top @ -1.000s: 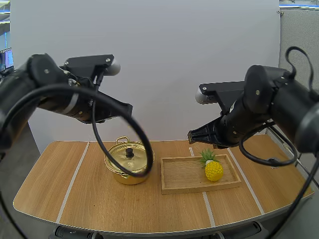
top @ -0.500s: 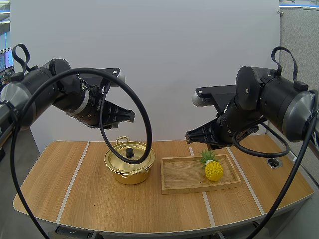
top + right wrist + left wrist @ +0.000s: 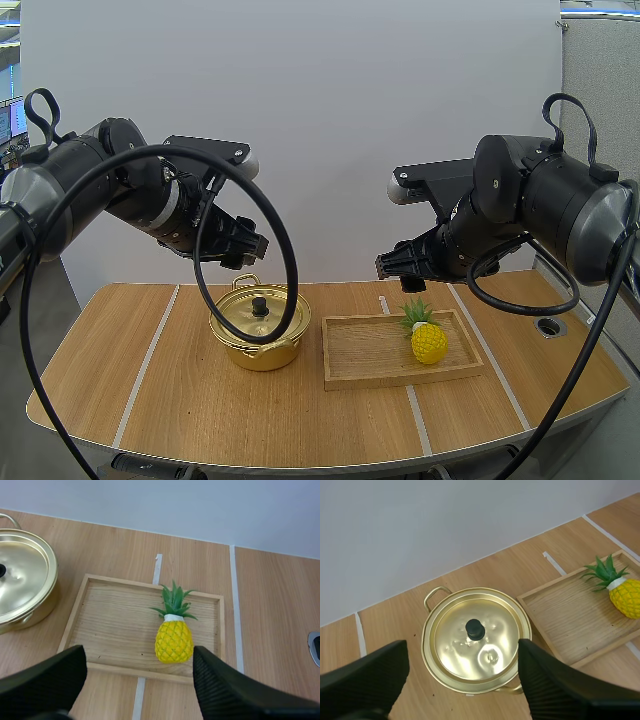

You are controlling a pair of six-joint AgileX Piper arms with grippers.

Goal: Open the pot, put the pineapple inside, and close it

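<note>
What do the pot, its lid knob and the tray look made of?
The pot and lid look like polished gold-toned metal, given the mirror-like glare. The knob is matte black, probably plastic. The tray is pale wood with visible grain, seemingly unvarnished.

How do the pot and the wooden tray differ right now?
Shape and finish: the pot is round, shiny gold metal; the wooden tray is rectangular, matte wood. State: the pot is closed, its lid with a black knob seated on top; the wooden tray is open and shallow. Contents: the wooden tray holds the pineapple near its right end; the pot's inside is hidden. Shared: both sit side by side on the table, apart.
</note>
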